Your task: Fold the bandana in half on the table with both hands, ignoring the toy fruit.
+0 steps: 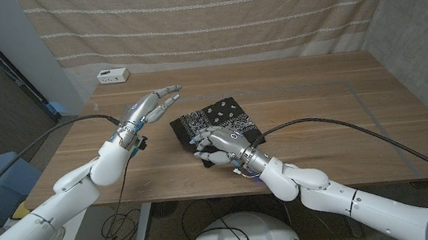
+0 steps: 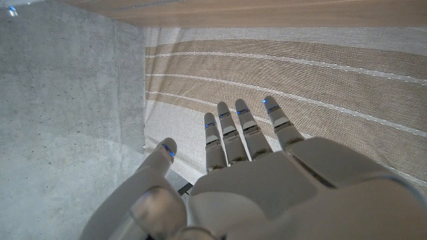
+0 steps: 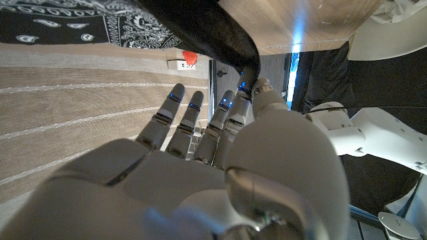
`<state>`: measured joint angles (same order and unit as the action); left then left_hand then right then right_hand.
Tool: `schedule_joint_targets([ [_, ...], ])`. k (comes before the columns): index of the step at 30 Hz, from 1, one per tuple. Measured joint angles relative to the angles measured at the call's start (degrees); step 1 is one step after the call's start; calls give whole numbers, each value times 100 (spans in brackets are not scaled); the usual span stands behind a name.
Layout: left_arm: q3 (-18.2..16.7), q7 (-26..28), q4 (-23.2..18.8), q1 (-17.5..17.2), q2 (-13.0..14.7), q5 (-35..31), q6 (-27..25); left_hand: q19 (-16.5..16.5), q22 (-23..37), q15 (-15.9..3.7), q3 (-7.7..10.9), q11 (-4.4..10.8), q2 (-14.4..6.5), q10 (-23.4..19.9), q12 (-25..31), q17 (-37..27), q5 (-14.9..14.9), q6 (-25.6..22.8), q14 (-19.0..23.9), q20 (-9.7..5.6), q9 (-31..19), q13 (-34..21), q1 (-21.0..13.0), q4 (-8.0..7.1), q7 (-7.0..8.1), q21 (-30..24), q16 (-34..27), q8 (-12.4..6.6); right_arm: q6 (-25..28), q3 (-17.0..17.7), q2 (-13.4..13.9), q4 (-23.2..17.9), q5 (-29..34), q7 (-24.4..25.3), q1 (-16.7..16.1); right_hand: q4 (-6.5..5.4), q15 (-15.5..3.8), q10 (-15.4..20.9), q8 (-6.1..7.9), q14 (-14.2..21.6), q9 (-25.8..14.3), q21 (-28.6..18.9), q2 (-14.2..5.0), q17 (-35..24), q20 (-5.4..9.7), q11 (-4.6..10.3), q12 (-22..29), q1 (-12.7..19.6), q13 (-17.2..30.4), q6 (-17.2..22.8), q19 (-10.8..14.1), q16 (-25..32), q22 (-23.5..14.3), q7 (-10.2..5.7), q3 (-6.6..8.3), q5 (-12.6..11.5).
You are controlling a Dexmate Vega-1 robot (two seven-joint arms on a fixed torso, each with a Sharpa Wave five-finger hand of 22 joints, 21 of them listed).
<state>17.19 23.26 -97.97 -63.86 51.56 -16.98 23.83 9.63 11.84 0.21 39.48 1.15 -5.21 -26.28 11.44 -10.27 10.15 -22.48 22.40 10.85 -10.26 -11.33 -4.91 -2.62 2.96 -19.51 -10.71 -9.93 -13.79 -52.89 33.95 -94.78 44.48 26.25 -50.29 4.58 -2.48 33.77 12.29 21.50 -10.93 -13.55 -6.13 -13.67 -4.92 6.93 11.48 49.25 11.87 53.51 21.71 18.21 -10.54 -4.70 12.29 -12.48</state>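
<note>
- Beige striped curtain (image 1: 210, 15) hangs behind the wooden desk (image 1: 319, 116); a small white box (image 1: 113, 76) sits near its far left corner
- Black paisley-printed cloth bandana (image 1: 222, 117), already doubled over, lies near the desk's middle
- Right hand (image 1: 215, 146) pinches the bandana's near edge, lifting the cloth
- Left hand (image 1: 150, 105), fingers spread and holding nothing, hovers just left of the bandana

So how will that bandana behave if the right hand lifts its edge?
Probably floppy: the bandana droops where the right hand pinches it. Likely light, being thin cloth. It may slide on the smooth table.
</note>
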Motion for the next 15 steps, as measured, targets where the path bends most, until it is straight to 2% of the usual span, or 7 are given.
schedule_joint_targets([
  [1, -21, 3, 0, -21, -9, 13, 33, 0, 0, 0, 0, 0, 0, 0, 0, 0, 0, 12, 0, 0, 0, 0, 0, 0, 11, 0, 0, 0, 13, -3, -1, -12, -14, -149, 2, -101, 3, -173, -98, -86, 1, 43, 36, -2, -68, -132, -30, -258, 12, -307, -68, -65, 0, 49, -100, -24],
  [2, -37, 4, 0, -36, -16, 21, 46, 0, 0, -5, 0, 0, 0, 0, 0, 0, 0, 22, -5, 0, 0, 0, 0, 0, 22, 0, 0, 0, 21, -2, 0, -32, -47, -253, 2, -258, 2, -353, -168, -182, 2, 84, 58, -18, -144, -272, -48, -591, 23, -644, -147, -127, 0, 105, -204, -37],
  [5, -76, 13, -2, -74, -32, 33, 83, 0, 0, -22, 0, 9, 0, 54, 0, 0, 0, 45, -22, 0, 0, 0, 0, 0, 18, 0, 0, 0, 33, 41, 15, -84, -152, -460, 2, -706, 6, -685, -192, -389, -14, 176, 43, -97, -257, -568, -47, -1486, 44, -1278, -449, -244, -25, 224, -473, -48],
  [7, -96, 16, -6, -98, -41, 37, 109, 0, 0, -22, 0, 9, 0, 53, 1, 0, 0, 63, -22, 0, 0, 0, 0, 0, 0, 0, 0, 0, 41, 103, 31, -119, -302, -650, -6, -896, 13, -813, -192, -476, -15, 190, 50, -132, -324, -697, -47, -1893, 53, -1506, -604, -259, -28, 279, -627, -48],
  [9, -136, 22, -18, -144, -53, 40, 129, 0, 0, -22, 0, 9, 0, 53, 1, 0, 0, 82, -22, 0, 0, 0, 0, 0, 20, 0, 0, 0, 34, 175, 44, -147, -567, -856, -27, -992, 12, -885, -192, -515, -15, 190, 79, -154, -371, -768, -47, -2144, 53, -1656, -661, -297, -28, 294, -723, -48],
  [12, -168, 26, -31, -199, -68, 46, 161, 0, 0, -22, 0, 9, 0, 53, 1, 0, 0, 82, -21, 0, 0, 0, 0, 0, 20, 0, 0, 0, -9, 334, 50, -196, -896, -957, -95, -1073, 12, -923, -192, -515, -15, 190, 76, -164, -390, -806, -47, -2284, 53, -1742, -679, -296, -27, 347, -765, -48],
  [15, -185, 26, -32, -225, -76, 60, 191, 0, 0, 2, 0, -10, 0, 73, 1, 0, 0, 103, -45, 0, 0, 0, 0, 0, 40, 0, 0, 0, -36, 499, 46, -236, -1072, -967, -178, -1043, 12, -952, -192, -515, -15, 189, 73, -159, -385, -833, -47, -2290, 53, -1790, -674, -318, -27, 338, -725, -50],
])
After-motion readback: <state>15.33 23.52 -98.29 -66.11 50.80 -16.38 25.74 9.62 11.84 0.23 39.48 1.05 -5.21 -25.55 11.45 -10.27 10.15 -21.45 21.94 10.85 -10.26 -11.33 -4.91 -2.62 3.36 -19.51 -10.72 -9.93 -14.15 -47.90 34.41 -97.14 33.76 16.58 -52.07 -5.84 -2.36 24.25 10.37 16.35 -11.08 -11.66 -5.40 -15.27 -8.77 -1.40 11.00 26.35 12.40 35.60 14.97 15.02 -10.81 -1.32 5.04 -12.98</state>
